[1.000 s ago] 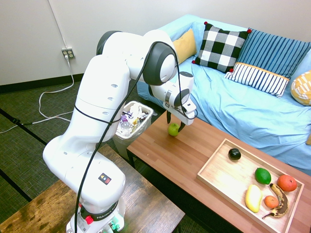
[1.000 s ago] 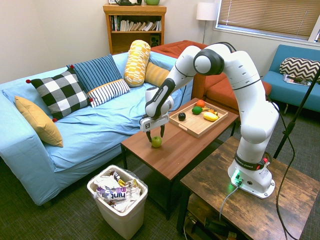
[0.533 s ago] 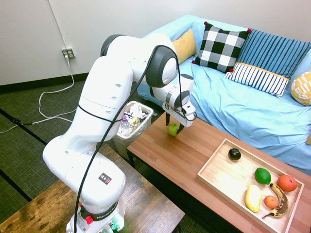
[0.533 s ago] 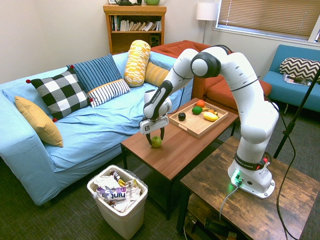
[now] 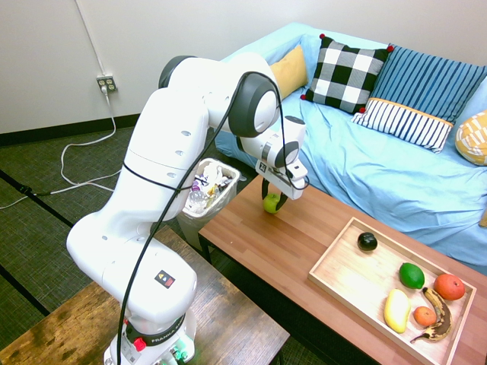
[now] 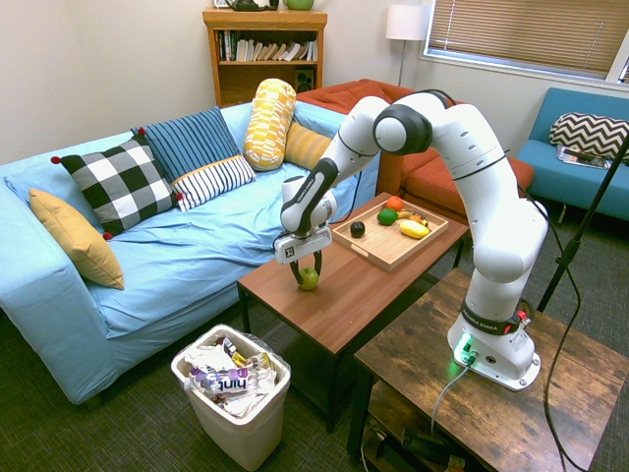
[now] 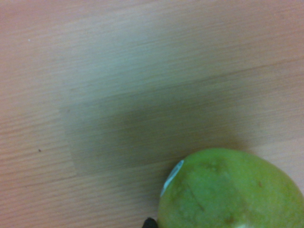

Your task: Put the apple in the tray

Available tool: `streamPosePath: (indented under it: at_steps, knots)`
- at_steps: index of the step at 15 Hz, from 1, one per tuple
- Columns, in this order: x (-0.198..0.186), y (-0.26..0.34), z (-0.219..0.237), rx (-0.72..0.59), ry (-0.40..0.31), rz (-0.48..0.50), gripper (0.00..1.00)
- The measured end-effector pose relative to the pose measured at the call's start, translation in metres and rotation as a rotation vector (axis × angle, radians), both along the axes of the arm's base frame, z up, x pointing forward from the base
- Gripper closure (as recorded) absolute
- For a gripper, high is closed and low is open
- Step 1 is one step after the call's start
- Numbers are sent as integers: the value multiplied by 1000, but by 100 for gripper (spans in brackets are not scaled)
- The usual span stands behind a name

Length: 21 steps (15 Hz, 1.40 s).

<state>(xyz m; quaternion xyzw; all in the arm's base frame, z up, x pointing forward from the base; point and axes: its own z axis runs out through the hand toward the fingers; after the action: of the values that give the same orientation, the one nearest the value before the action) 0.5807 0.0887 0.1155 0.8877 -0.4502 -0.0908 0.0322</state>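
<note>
Fingers (image 5: 283,201) of the gripper (image 5: 273,204) clasp the apple (image 5: 271,203) on the brown coffee table (image 5: 304,243), hiding its flanks; its stem dimple cannot be made out, so its axis stays unclear. The wrist view crops the fruit, with a pale sticker on it. The tray (image 5: 346,279) lies well apart toward four o'clock in the first exterior view.

White arm bent low, pincer (image 5: 272,204) near-vertical (fingers down), clamped on the apple (image 5: 271,203).
</note>
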Motion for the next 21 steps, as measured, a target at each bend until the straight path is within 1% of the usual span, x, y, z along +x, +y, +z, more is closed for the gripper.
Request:
streamPosePath:
  at_steps: [2, 5, 6, 8, 9, 11, 14, 17, 19, 21]
  knots:
    - [7, -4, 17, 7, -29, -17, 100]
    - [16, -33, 81, 23, -116, -60, 100]
    - [15, -55, 104, 27, -141, -88, 100]
    - [7, -120, 143, 27, -185, -164, 100]
    - [0, -160, 157, 22, -204, -210, 100]
    - [-18, -238, 172, 4, -229, -293, 100]
    - [-47, -318, 168, -28, -218, -399, 100]
    - [-66, -363, 147, -50, -187, -476, 100]
    - [-68, -384, 127, -44, -172, -504, 100]
    - [-59, -397, 105, -31, -164, -517, 100]
